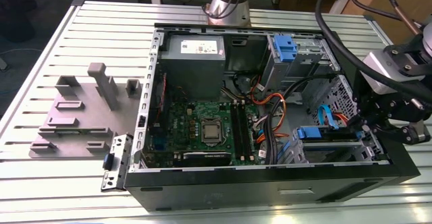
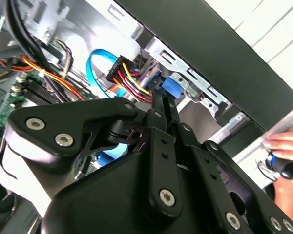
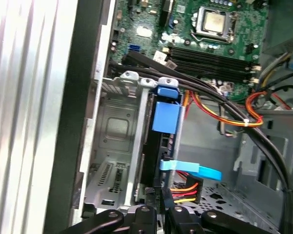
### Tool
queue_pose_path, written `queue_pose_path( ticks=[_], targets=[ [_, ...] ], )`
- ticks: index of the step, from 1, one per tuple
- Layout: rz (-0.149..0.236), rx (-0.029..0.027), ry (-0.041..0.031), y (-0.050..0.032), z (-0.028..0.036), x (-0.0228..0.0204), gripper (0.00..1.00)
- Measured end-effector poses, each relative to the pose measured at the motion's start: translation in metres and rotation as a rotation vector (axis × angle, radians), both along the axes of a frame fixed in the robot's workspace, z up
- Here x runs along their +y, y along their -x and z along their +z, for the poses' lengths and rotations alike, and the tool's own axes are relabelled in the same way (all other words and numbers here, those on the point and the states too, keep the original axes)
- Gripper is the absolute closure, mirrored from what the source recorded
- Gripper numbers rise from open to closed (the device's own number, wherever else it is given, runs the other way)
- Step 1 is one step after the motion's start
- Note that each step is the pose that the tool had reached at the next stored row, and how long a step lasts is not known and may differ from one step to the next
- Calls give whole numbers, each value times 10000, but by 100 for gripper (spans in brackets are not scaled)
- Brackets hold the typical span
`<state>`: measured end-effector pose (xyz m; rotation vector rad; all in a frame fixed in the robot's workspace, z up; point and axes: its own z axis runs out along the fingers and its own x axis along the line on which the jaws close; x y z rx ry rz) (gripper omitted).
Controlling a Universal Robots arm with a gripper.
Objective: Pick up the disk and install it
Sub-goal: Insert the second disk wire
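The disk (image 1: 316, 132), with its blue carrier bracket, sits in the lower drive bay at the front corner of the open computer case (image 1: 270, 186), on the exterior view's right. In the first wrist view the disk (image 3: 165, 116) stands edge-on in the metal bay, its blue handle toward the motherboard. My gripper (image 1: 370, 128) hangs over the case wall beside that bay. In both wrist views the black fingers come together to a narrow tip, with the gripper (image 3: 159, 192) at the disk's near end and the gripper (image 2: 161, 97) just short of the blue handle (image 2: 171, 87). The jaws look shut.
Red, yellow and black power leads (image 3: 185, 187) and a blue flat cable (image 3: 193, 169) lie beside the bay. A grey power-supply box (image 1: 192, 57), the motherboard (image 1: 209, 128) and a second blue carrier (image 1: 285, 47) fill the case. A grey fixture (image 1: 81, 113) stands on the slatted table. A hand (image 2: 283, 144) is outside the case.
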<state>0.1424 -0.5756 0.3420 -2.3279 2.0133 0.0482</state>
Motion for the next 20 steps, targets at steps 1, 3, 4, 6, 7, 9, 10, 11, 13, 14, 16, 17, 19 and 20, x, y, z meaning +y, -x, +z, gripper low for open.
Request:
queue_pose_path(
  ticks=[1, 3, 4, 6, 7, 9, 10, 11, 13, 14, 16, 17, 19, 20],
  targets=[
    [1, -15, 103, 6, 0, 4, 84],
    [1, -20, 128, 9, -1, 6, 84],
    [1, -21, 128, 9, 0, 6, 84],
    [0, -21, 129, 10, 0, 6, 84],
    [0, -21, 130, 10, 1, 7, 84],
    [0, -21, 130, 10, 0, 7, 84],
    [0, -21, 130, 10, 0, 7, 84],
    [0, -21, 130, 10, 0, 7, 84],
    [0, -21, 130, 10, 0, 7, 84],
    [0, -21, 130, 10, 0, 7, 84],
    [-1, -23, 131, 24, 1, 13, 84],
    [0, -27, 129, 36, -1, 18, 84],
    [-28, -36, 139, 49, -5, 28, 84],
    [-132, -36, 139, 49, -8, 29, 84]
  ],
)
